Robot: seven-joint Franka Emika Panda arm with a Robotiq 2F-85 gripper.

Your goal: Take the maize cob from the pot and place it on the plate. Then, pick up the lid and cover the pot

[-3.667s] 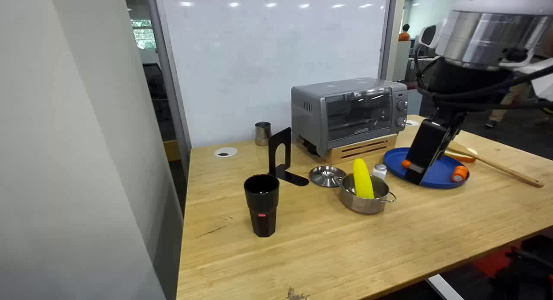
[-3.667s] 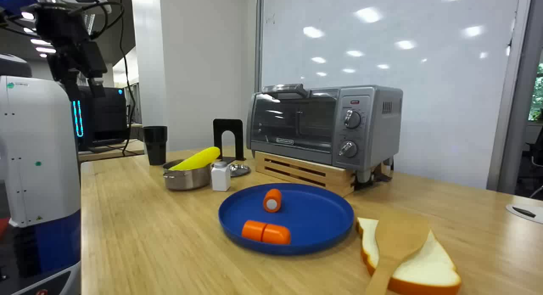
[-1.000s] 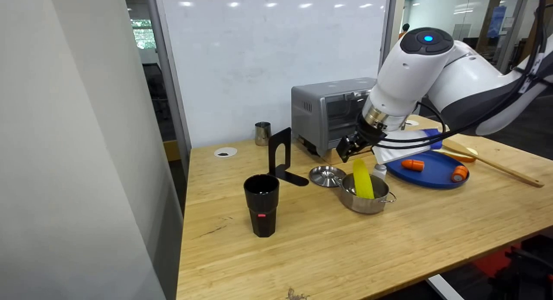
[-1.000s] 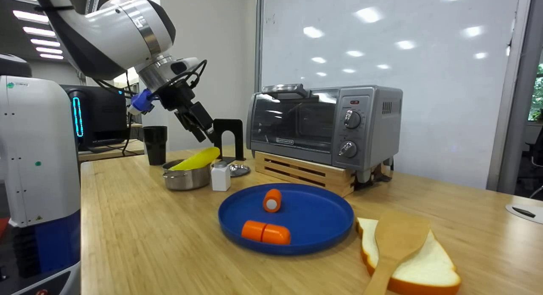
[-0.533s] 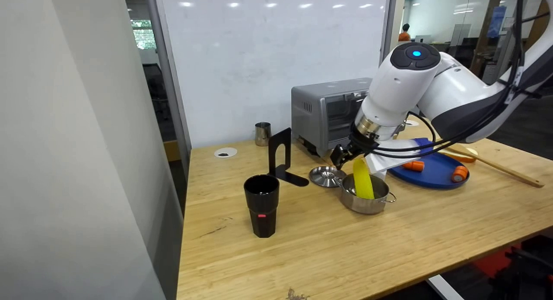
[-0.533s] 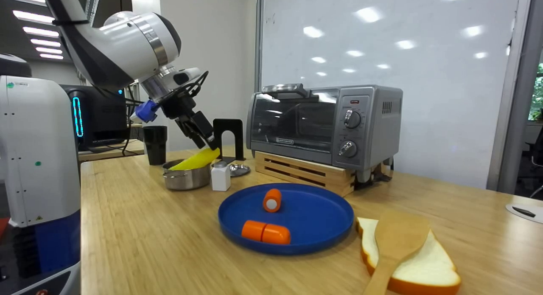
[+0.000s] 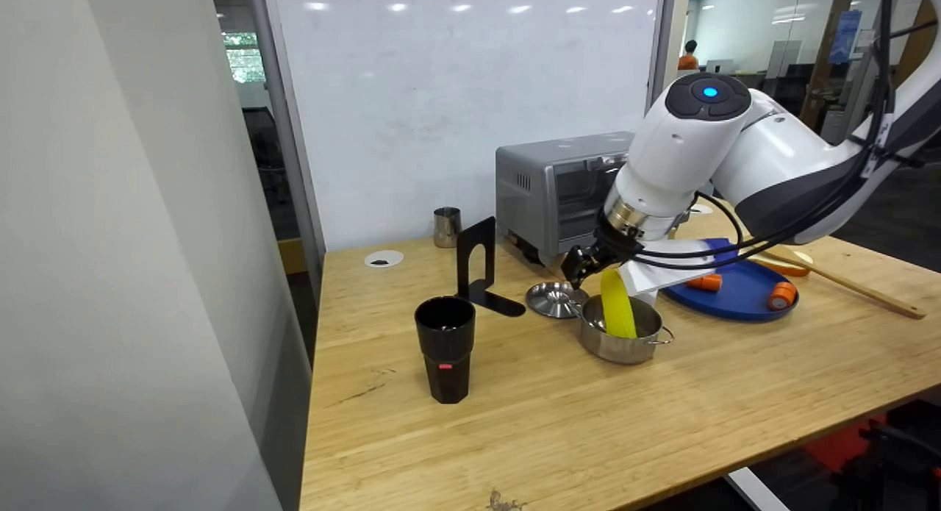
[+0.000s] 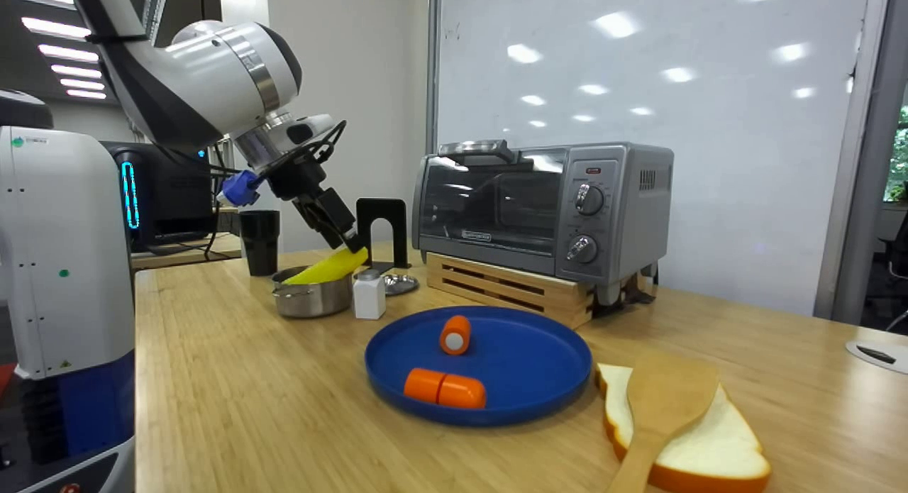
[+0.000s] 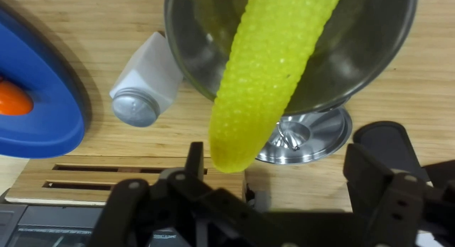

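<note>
The yellow maize cob leans in the steel pot, its upper end sticking out over the rim; it also shows in both exterior views. My gripper is open and empty. The cob's raised tip reaches between the fingers in the wrist view, nearer the left finger, with a gap visible. In an exterior view the gripper is just above the cob's tip. The silver lid lies on the table beside the pot. The blue plate holds orange pieces.
A white bottle stands close to the pot, between it and the plate. A black bookend, a black cup and a toaster oven on a wooden stand are nearby. A wooden spatula lies on bread.
My gripper has come from farther away to the cob's raised end, lowering between one and half a second ago. Since then it has barely moved. Cob, pot, lid and plate have stayed put.
</note>
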